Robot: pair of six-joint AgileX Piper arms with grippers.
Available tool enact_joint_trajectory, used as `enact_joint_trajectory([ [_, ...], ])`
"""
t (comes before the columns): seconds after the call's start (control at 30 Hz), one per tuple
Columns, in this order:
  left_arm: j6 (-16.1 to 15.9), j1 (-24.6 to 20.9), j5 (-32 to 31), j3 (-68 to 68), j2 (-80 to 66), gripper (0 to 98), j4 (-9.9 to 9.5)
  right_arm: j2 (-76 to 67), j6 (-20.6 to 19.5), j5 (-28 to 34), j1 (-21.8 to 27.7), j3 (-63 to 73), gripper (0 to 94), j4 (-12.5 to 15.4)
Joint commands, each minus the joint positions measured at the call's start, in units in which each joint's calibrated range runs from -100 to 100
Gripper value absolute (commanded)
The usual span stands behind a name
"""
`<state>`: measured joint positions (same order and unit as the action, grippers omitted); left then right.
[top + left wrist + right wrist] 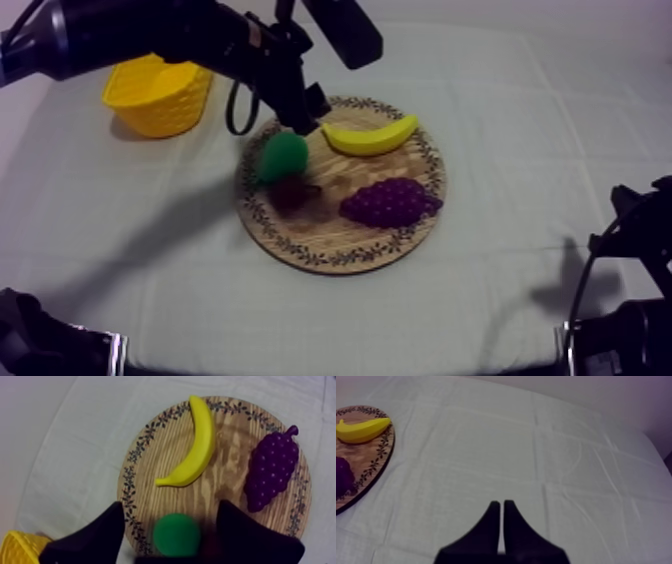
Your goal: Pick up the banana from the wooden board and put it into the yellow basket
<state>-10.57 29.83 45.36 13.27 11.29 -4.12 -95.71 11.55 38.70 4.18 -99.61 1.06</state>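
The yellow banana (370,137) lies on the far part of the round wooden board (340,250), curved, with nothing touching it. My left gripper (305,115) hovers over the board's far left edge, just left of the banana's end. In the left wrist view its fingers (90,541) stand wide apart and open (170,504), with the green pear (176,535) below the gap and the banana (195,446) beyond them. The yellow basket (158,95) stands at the far left, under the left arm. My right gripper (501,505) is shut on nothing over bare cloth.
On the board there are also a green pear (283,157), a small red fruit (295,193) and a bunch of purple grapes (390,203). My right arm (640,240) rests low at the right edge. Open cloth lies between the board and the basket.
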Motion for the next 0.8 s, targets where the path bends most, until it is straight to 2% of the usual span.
enact_joint_trajectory([
  [0.0,-0.6,0.0,1.1,-1.1,1.0,70.9,0.26,0.0,0.0,0.0,0.0,-0.1,0.4,0.0],
  [0.33,-3.1,-0.1,8.0,-10.6,10.7,71.3,1.71,0.0,0.0,0.0,0.0,-0.1,0.4,0.0],
  [0.77,-3.1,0.5,22.1,-30.3,28.9,70.1,2.12,0.0,0.0,0.0,0.0,-0.1,0.4,0.0],
])
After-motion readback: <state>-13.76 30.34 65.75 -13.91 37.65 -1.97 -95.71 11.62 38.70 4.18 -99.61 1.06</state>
